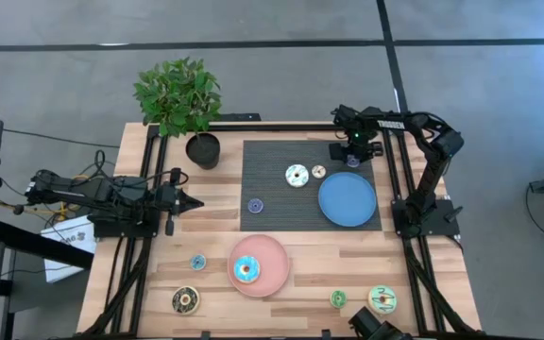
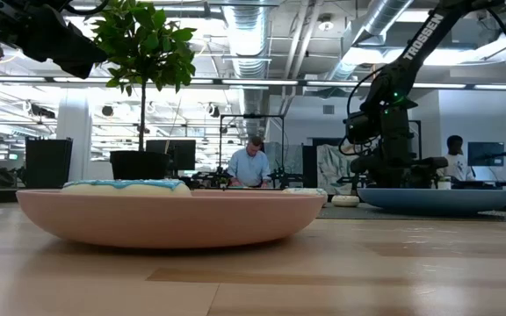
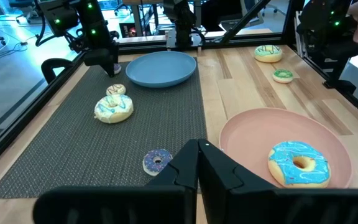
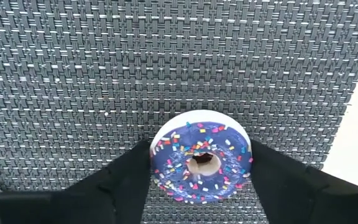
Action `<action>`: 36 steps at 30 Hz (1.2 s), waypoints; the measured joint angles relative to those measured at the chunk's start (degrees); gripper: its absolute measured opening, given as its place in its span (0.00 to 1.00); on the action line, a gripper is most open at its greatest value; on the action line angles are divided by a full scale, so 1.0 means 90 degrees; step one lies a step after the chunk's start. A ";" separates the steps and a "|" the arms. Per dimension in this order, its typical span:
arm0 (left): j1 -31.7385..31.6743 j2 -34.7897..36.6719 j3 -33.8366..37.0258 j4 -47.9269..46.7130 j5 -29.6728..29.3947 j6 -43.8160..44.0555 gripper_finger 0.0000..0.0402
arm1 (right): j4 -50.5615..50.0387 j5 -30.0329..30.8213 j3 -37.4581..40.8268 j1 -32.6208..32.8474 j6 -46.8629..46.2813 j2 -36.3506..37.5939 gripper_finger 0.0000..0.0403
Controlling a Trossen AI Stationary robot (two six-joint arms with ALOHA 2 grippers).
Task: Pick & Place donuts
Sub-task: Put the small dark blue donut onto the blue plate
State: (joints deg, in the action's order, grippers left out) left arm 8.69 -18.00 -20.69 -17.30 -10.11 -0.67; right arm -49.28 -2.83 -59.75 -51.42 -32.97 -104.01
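Observation:
My right gripper point(image 1: 351, 157) stands at the far right corner of the dark mat point(image 1: 272, 203), closing on a blue-purple sprinkled donut point(image 4: 201, 163). My left gripper point(image 1: 195, 200) waits shut at the mat's left edge, touching nothing. A blue frosted donut point(image 1: 246, 271) lies on the pink plate point(image 1: 274, 255). A white donut point(image 1: 297, 176), a tiny cream one point(image 1: 318, 172) and a tiny purple one point(image 1: 255, 204) lie on the mat. On the wood near the front lie a tiny blue donut point(image 1: 197, 262), a dark brown one point(image 1: 186, 299), a tiny green one point(image 1: 338, 298) and a green-yellow one point(image 1: 382, 299). My right gripper has the blue-purple donut between its two fingers point(image 4: 126, 177), which are closing on its outer rim point(image 4: 156, 155) from opposite sides. The fingers come from above, pointing down. The donut lies flat, frosting up; whether it rests on the mat or is just clear of it I cannot tell.
A round blue plate point(image 1: 347, 199) sits on the mat's right part, close to my right gripper. A potted plant point(image 1: 182, 99) stands at the table's far left. Black frame rails point(image 1: 149, 236) run along both table sides. People show in the room beyond.

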 joint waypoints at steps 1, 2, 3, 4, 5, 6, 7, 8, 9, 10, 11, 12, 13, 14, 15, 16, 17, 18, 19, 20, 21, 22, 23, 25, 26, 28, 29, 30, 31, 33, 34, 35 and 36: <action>0.0000 0.0002 0.0000 0.0000 0.0000 0.0000 0.00 | 0.0000 -0.0002 0.0000 0.0003 -0.0002 -0.0002 0.57; 0.0000 0.0000 0.0000 0.0002 0.0000 0.0000 0.00 | -0.0002 -0.0004 0.0000 0.0005 -0.0004 -0.0002 0.55; 0.0000 0.0000 0.0000 0.0002 0.0000 0.0000 0.00 | -0.0010 -0.0001 0.0000 0.0012 -0.0004 -0.0002 0.53; 0.0000 0.0000 0.0000 0.0004 0.0000 0.0000 0.00 | -0.0021 0.0000 -0.0001 0.0027 -0.0006 -0.0002 0.51; 0.0000 0.0000 0.0000 0.0004 0.0002 0.0000 0.00 | -0.0032 0.0001 -0.0002 0.0044 -0.0007 -0.0001 0.49; 0.0000 0.0000 0.0000 0.0003 0.0002 0.0002 0.00 | -0.0040 0.0011 -0.0002 0.0048 -0.0006 0.0012 0.48; 0.0000 0.0000 0.0000 0.0005 0.0000 0.0000 0.00 | -0.0045 0.0012 0.0001 0.0050 -0.0006 0.0034 0.47; 0.0000 0.0000 0.0000 0.0005 0.0000 0.0000 0.00 | -0.0046 -0.0016 0.0010 0.0062 -0.0012 0.0072 0.46; 0.0000 0.0000 0.0000 0.0005 0.0002 -0.0002 0.00 | -0.0055 -0.0020 0.0011 0.0083 -0.0017 0.0127 0.46; 0.0000 0.0000 0.0000 0.0005 0.0004 -0.0005 0.00 | -0.0101 -0.0003 0.0017 0.0093 -0.0017 0.0209 0.45; 0.0000 0.0002 0.0000 0.0004 0.0010 -0.0006 0.00 | -0.0144 -0.0007 0.0022 0.0105 -0.0018 0.0323 0.45; 0.0000 0.0002 -0.0001 0.0005 0.0034 -0.0009 0.00 | -0.0144 -0.0005 0.0022 0.0130 -0.0019 0.0455 0.45; 0.0000 0.0001 -0.0001 0.0002 0.0035 -0.0010 0.00 | -0.0147 -0.0005 0.0017 0.0148 -0.0017 0.0593 0.44; 0.0000 0.0000 -0.0002 0.0002 0.0041 -0.0010 0.00 | -0.0182 -0.0005 0.0017 0.0182 -0.0018 0.0739 0.44; 0.0000 0.0001 -0.0002 0.0002 0.0041 -0.0010 0.00 | -0.0232 0.0003 0.0017 0.0213 -0.0018 0.0888 0.44; 0.0000 0.0002 -0.0002 0.0002 0.0041 -0.0010 0.00 | -0.0290 0.0023 0.0017 0.0259 -0.0021 0.1054 0.44; 0.0000 0.0000 -0.0002 0.0003 0.0039 -0.0012 0.00 | -0.0363 0.0021 0.0016 0.0315 -0.0054 0.1226 0.44; 0.0000 0.0000 -0.0002 0.0005 0.0039 -0.0010 0.00 | -0.0461 0.0019 0.0015 0.0376 -0.0146 0.1388 0.44; 0.0000 0.0002 -0.0002 0.0005 0.0041 -0.0012 0.00 | -0.0586 0.0017 0.0015 0.0452 -0.0253 0.1541 0.44; 0.0000 0.0002 -0.0002 0.0004 0.0048 -0.0012 0.00 | -0.0713 0.0017 0.0015 0.0548 -0.0342 0.1691 0.44; 0.0000 0.0002 -0.0002 0.0005 0.0072 -0.0012 0.00 | -0.0803 0.0018 0.0015 0.0658 -0.0398 0.1830 0.44; 0.0000 0.0001 -0.0002 0.0005 0.0095 -0.0012 0.00 | -0.0886 0.0020 0.0015 0.0790 -0.0466 0.1973 0.44; 0.0000 0.0000 -0.0002 0.0003 0.0095 -0.0012 0.00 | -0.0983 0.0022 0.0014 0.0942 -0.0535 0.2101 0.44; 0.0000 0.0002 -0.0002 0.0005 0.0095 -0.0002 0.00 | -0.1120 0.0028 0.0013 0.1301 -0.0750 0.2317 0.44; 0.0000 0.0001 -0.0002 0.0005 0.0095 -0.0002 0.00 | -0.1163 0.0057 0.0012 0.1509 -0.0897 0.2410 0.44; 0.0000 0.0002 -0.0002 0.0005 0.0097 0.0005 0.00 | -0.1191 0.0265 0.0013 0.1953 -0.1199 0.2543 0.44; 0.0000 0.0000 -0.0002 0.0003 0.0099 0.0005 0.00 | -0.1169 0.0348 0.0034 0.2175 -0.1332 0.2585 0.44; 0.0000 0.0002 -0.0002 0.0002 0.0100 0.0007 0.00 | -0.1102 0.0348 0.0116 0.2372 -0.1470 0.2618 0.44; 0.0000 0.0001 -0.0002 0.0004 0.0100 0.0010 0.00 | -0.1049 0.0305 0.0228 0.2566 -0.1622 0.2633 0.44; 0.0000 0.0000 -0.0002 0.0004 0.0100 0.0003 0.00 | -0.0912 0.0227 0.0527 0.2939 -0.1957 0.2645 0.44; 0.0000 0.0002 -0.0002 0.0005 0.0100 0.0000 0.00 | -0.0865 0.0223 0.0676 0.3140 -0.2164 0.2646 0.44; 0.0000 0.0002 -0.0002 0.0005 0.0100 0.0000 0.00 | -0.0814 0.0221 0.0819 0.3348 -0.2387 0.2647 0.44; 0.0000 0.0000 -0.0002 0.0005 0.0102 0.0002 0.00 | -0.0791 0.0231 0.0939 0.3555 -0.2619 0.2647 0.44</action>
State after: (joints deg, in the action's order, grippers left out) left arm 8.69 -18.00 -20.71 -17.26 -9.19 -0.65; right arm -56.40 -0.75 -51.29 -19.43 -56.54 -80.18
